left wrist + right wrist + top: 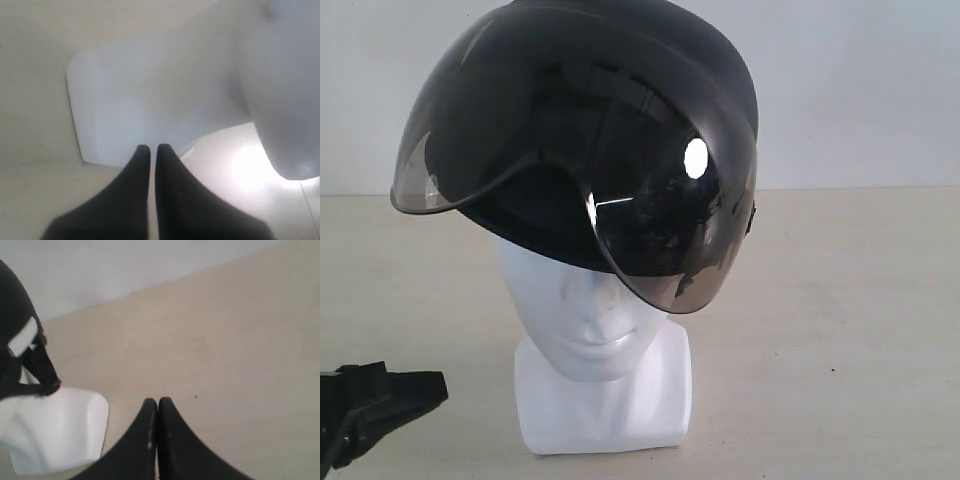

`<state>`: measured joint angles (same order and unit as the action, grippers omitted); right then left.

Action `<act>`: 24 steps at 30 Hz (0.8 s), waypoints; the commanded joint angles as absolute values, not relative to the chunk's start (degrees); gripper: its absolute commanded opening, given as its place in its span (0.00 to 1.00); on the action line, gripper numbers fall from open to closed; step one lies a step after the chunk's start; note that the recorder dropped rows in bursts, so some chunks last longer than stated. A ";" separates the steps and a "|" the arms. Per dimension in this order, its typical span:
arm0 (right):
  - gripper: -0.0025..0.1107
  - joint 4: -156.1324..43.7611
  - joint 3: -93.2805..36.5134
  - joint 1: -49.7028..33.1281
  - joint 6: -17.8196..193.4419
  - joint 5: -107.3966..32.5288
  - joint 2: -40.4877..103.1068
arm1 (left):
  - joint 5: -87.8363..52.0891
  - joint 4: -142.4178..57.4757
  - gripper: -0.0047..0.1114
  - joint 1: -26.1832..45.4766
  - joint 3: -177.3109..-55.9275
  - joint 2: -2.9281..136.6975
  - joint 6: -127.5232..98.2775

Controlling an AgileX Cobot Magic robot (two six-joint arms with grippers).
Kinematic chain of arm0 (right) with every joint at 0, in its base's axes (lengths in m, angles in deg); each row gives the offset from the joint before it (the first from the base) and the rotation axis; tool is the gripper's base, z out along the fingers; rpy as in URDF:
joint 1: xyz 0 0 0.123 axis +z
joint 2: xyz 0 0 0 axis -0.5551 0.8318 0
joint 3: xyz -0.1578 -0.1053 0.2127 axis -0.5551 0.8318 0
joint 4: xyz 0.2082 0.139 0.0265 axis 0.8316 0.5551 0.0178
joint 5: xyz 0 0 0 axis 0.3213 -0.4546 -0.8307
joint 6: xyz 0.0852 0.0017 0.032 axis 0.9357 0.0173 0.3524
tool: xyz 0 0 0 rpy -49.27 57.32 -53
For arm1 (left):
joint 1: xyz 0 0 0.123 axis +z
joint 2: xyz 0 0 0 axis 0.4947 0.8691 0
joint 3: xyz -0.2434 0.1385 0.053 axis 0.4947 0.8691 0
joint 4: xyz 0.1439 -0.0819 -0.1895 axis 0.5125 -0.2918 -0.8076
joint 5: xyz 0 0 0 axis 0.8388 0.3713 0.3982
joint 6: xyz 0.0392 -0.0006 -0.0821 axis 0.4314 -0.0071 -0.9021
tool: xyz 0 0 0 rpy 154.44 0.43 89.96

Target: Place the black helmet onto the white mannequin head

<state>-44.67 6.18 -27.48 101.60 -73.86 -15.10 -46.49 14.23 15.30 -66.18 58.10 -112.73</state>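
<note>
The black helmet sits on the white mannequin head, its smoky visor tilted down over the upper face. The head's squarish base stands on the table. My left gripper rests low at the left, shut and holding nothing; in its wrist view the gripper lies just short of the white base. My right gripper is shut and holds nothing, beside the base, with the helmet's edge and strap above it. The exterior view does not show the right gripper.
A beige tabletop spreads around the mannequin, with a pale wall behind it. Nothing else stands on the table in view.
</note>
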 commanded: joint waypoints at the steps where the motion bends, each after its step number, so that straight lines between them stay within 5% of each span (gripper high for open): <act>1: 0.02 -44.52 4.39 -27.31 101.51 -74.37 -8.62 | -41.07 12.94 0.08 15.37 -66.00 49.07 -112.63; 9: 0.02 -33.96 4.04 -27.31 92.38 -69.93 -5.41 | -27.09 24.71 0.08 15.37 -74.69 35.59 -122.66; 24: 0.02 -8.37 -6.02 -27.43 74.78 -82.69 19.83 | -26.54 51.22 0.08 18.43 -90.39 43.55 -142.05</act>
